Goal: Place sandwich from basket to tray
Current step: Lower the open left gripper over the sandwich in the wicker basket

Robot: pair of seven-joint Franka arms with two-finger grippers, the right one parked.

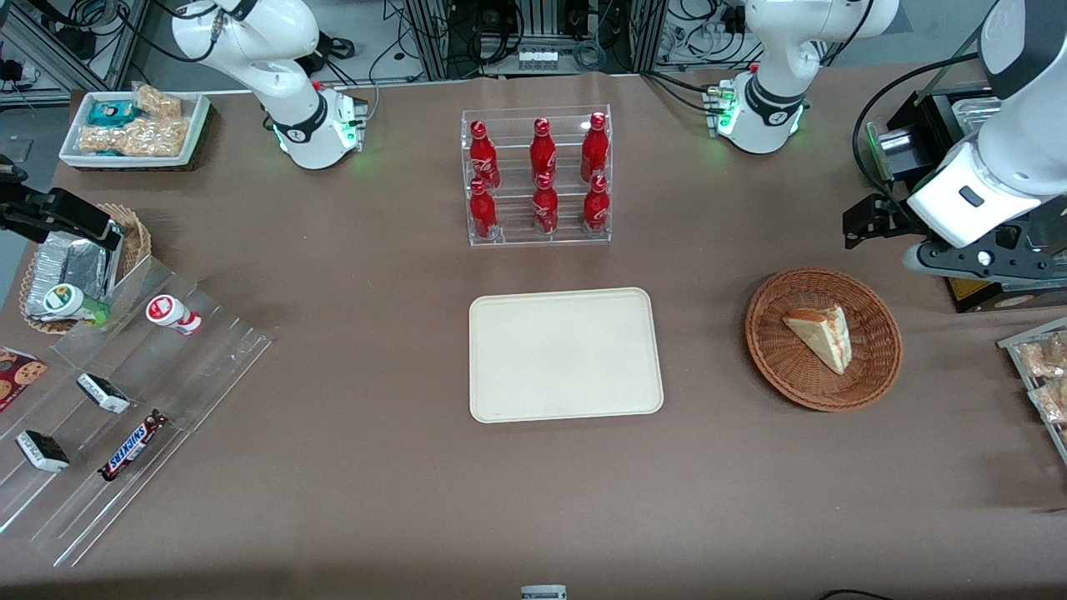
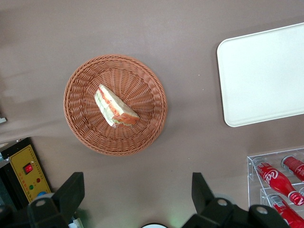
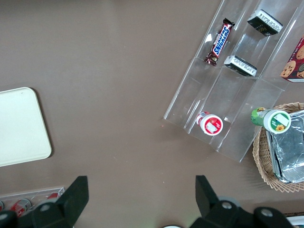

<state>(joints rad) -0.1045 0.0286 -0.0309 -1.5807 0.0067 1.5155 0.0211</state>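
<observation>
1. From the front, we saw the sandwich (image 1: 821, 335) lying flat in the round brown basket (image 1: 771, 360), its pointed end nearest the camera. The basket sat toward the working arm's end of the table, well apart from the cream tray (image 1: 565, 354), which lay bare at the middle of the table. The gripper (image 1: 867, 223) hung above the table, farther from the camera than the basket and not over it. The rack of red bottles (image 1: 538, 177) stood farther from the camera than the tray.

2. From the left wrist, we looked straight down on the sandwich (image 2: 115, 107) in the basket (image 2: 78, 118), with the tray (image 2: 263, 76) off to one side. The gripper (image 2: 137, 197) had its fingers (image 2: 71, 190) spread wide, holding nothing.

3. From the right wrist, only one end of the tray (image 3: 21, 126) showed.

4. We judged the sandwich light, soft and easily crushed, its layers liable to slide apart. We would close gently across the two long bread faces near the thick middle, not at the thin tip.
</observation>
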